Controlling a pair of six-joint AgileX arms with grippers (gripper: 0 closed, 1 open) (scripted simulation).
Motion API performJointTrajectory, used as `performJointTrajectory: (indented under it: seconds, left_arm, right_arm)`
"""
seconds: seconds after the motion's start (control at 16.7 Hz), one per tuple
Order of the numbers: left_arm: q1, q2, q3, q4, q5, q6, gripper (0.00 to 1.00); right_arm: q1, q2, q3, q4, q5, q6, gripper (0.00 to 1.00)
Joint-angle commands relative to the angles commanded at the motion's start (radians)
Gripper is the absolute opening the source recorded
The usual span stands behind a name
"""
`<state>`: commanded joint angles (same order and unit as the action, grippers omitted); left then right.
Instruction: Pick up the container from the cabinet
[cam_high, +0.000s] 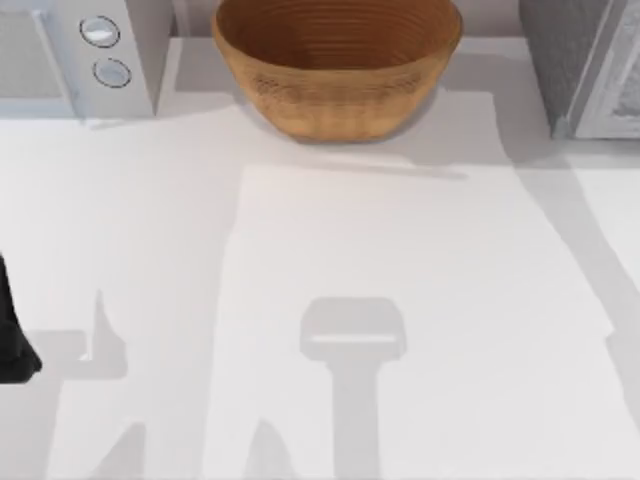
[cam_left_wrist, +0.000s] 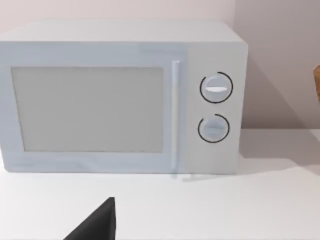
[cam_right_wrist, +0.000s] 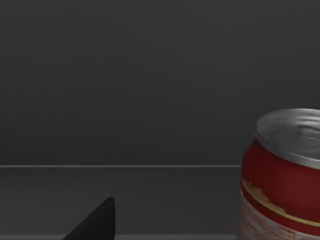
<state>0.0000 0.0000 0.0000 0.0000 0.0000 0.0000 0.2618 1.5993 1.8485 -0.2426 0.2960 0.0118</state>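
Red metal can with silver lid (cam_right_wrist: 285, 175) stands upright inside dark grey cabinet (cam_right_wrist: 150, 100), off to one side of right gripper's black fingertip (cam_right_wrist: 97, 222); right arm likely nearer. Jaw width: can't tell.

No readable text anywhere. Can (cam_right_wrist: 282, 175) label print illegible; microwave (cam_left_wrist: 120, 97) dials unmarked.

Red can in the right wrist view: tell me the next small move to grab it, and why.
Probably shift the right gripper sideways toward the red can until it sits centred ahead. The can stands upright in the dark cabinet, off to one edge of the right wrist view, not yet between the fingers.
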Motion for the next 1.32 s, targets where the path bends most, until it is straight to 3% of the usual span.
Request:
performJointTrajectory:
  seconds: [0.3, 1.08, 1.32]
  left_arm:
    - [0.0, 0.0, 0.0, 0.0, 0.0, 0.0, 1.0]
    - [0.0, 0.0, 0.0, 0.0, 0.0, 0.0, 1.0]
    - [0.0, 0.0, 0.0, 0.0, 0.0, 0.0, 1.0]
  right_arm:
    - [-0.009, 0.029, 0.027, 0.002, -0.009, 0.0, 1.0]
    - [-0.009, 0.029, 0.027, 0.002, -0.009, 0.0, 0.02]
    - [-0.009, 0.029, 0.027, 0.002, -0.009, 0.0, 0.0]
